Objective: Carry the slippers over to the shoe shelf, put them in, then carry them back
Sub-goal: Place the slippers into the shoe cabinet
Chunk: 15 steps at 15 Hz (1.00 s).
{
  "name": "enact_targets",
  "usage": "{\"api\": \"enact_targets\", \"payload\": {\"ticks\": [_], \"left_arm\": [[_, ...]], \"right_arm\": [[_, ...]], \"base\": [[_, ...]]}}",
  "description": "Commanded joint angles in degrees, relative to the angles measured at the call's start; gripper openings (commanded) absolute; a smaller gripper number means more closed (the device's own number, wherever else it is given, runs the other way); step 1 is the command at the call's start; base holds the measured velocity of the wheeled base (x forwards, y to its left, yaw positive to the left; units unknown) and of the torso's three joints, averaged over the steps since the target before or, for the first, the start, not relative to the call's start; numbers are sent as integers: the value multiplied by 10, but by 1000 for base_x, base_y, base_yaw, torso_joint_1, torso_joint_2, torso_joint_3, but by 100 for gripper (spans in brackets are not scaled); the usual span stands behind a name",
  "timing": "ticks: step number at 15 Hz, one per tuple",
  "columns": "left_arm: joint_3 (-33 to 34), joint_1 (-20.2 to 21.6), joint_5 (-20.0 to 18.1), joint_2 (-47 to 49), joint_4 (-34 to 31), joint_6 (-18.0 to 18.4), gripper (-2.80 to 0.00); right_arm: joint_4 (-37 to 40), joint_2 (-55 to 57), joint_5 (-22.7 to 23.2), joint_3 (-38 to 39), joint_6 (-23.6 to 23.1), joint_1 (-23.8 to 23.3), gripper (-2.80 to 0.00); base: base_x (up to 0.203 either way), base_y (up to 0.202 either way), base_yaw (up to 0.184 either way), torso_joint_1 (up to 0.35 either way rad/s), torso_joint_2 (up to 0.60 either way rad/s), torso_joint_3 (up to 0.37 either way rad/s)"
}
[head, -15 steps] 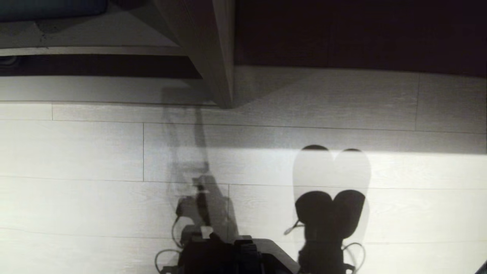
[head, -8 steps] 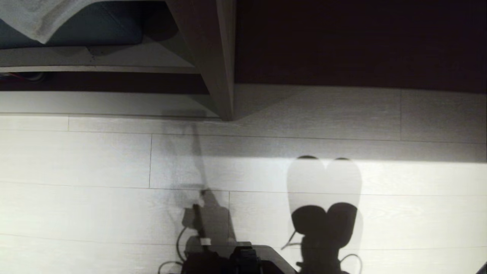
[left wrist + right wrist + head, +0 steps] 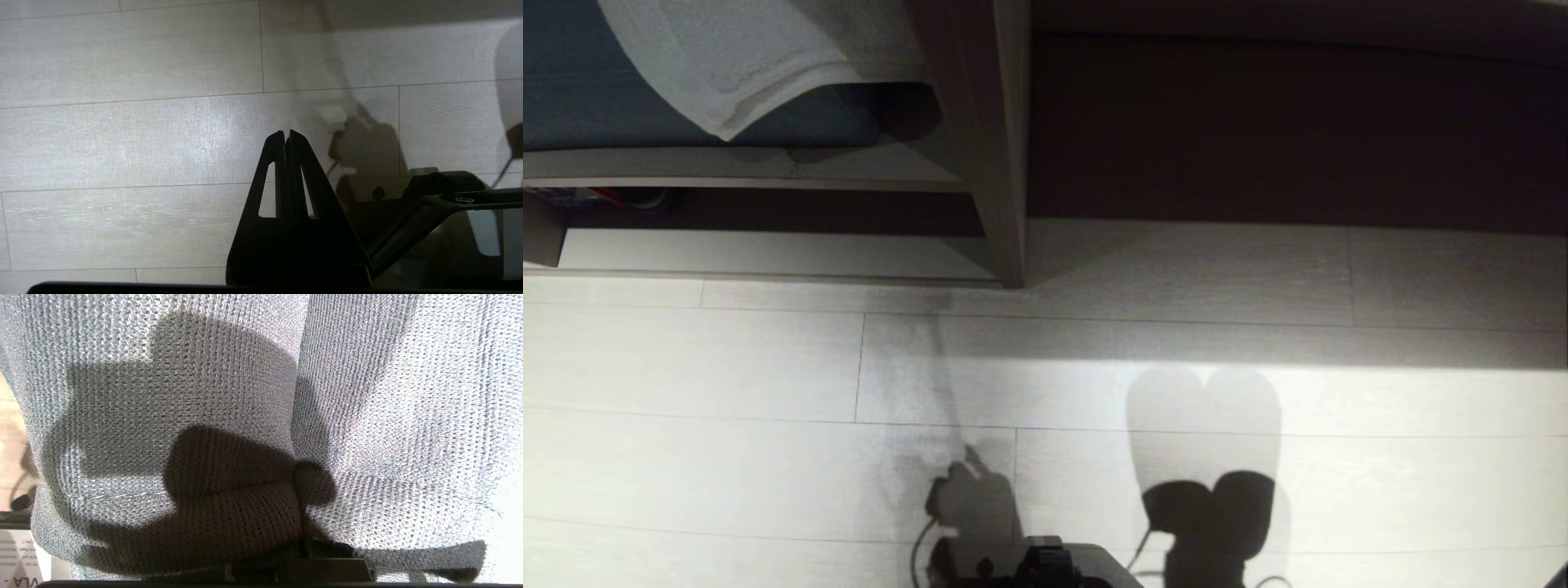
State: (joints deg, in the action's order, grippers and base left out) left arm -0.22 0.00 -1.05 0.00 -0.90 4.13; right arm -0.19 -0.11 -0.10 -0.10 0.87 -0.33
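Pale plank floor (image 3: pixel 727 367) below — slippers (image 3: pixel 245 396) clamped in right gripper (image 3: pixel 300 543).

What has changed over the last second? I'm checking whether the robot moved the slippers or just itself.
Only the head view shifted: the furniture slid down the picture, baring a white towel. The slippers stay gripped in the right gripper, the left gripper stays shut and empty over the floor.
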Motion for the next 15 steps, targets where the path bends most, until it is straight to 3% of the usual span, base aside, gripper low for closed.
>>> {"api": "enact_targets", "payload": {"ticks": [1,15], "left_arm": [[0,0,0,1,0,0,-280],[-1,0,0,1,-2,1,-280]], "right_arm": [[-1,0,0,0,0,0,-280],[-1,0,0,0,0,0,-280]], "base": [[0,0,0,3,3,195],[0,0,0,3,2,203]]}}
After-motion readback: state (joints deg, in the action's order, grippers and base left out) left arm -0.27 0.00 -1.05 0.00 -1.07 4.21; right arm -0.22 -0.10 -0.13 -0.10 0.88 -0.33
